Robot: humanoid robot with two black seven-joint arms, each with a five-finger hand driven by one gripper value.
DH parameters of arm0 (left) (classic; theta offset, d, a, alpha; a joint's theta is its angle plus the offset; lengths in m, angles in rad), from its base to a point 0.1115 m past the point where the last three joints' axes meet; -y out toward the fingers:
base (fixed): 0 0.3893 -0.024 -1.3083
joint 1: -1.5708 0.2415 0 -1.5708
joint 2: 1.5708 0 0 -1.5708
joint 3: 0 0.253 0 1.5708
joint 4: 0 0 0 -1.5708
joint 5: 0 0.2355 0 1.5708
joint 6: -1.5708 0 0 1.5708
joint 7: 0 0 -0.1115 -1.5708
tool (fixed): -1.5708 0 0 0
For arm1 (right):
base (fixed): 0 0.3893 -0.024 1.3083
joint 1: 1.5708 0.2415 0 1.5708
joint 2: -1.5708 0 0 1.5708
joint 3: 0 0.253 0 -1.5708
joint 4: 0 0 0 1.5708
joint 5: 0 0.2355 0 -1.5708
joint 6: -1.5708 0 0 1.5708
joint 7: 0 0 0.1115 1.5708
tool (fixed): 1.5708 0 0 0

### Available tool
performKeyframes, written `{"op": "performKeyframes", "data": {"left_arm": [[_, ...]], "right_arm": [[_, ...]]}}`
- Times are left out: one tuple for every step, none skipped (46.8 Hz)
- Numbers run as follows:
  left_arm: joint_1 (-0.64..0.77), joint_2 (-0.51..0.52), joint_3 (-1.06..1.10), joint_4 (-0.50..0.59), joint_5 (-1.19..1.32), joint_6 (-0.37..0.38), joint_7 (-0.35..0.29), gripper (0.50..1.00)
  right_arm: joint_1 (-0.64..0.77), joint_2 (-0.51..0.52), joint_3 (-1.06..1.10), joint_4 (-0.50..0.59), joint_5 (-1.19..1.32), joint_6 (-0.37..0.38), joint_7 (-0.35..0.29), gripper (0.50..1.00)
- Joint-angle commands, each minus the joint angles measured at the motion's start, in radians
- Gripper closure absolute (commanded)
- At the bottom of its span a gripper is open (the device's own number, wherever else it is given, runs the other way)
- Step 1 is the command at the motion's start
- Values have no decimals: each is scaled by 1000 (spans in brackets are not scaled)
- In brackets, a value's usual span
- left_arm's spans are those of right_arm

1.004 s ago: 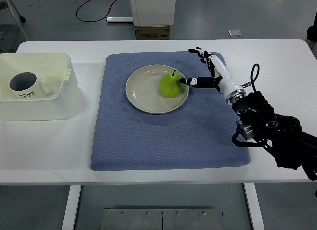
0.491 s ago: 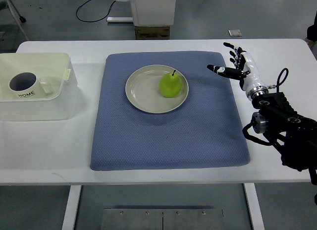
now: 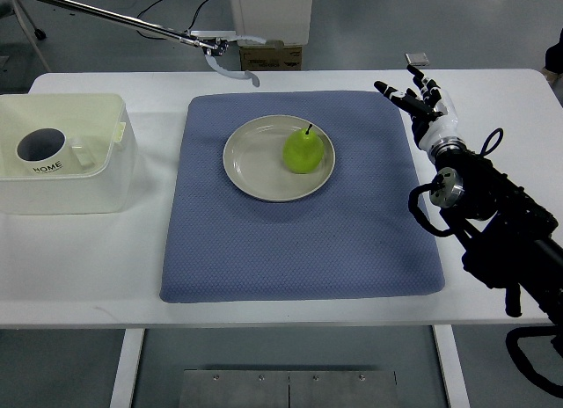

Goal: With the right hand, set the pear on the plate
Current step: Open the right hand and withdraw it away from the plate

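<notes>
A green pear [image 3: 303, 150] stands on the plate's [image 3: 255, 175] 3 o'clock side, while the right hand [image 3: 422, 105], fingers spread and empty, hovers at the mat's [image 3: 299, 250] 2 o'clock corner; the pear looks light, firm and smooth, best cupped around its belly.

Right hand [image 3: 428, 105]: fingers [image 3: 396, 93] are standing spread, holding nothing, tips pointing up and left. Right arm [image 3: 497, 219]: black, is coming in from the lower right edge, white wrist [image 3: 437, 131] angling upward.
</notes>
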Motion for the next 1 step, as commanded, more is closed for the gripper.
{"op": "performKeyframes", "data": {"left_arm": [[-2,0,0,0,0,0,0,500]], "right_arm": [[-11,5,8,0,0,0,0,500]]}}
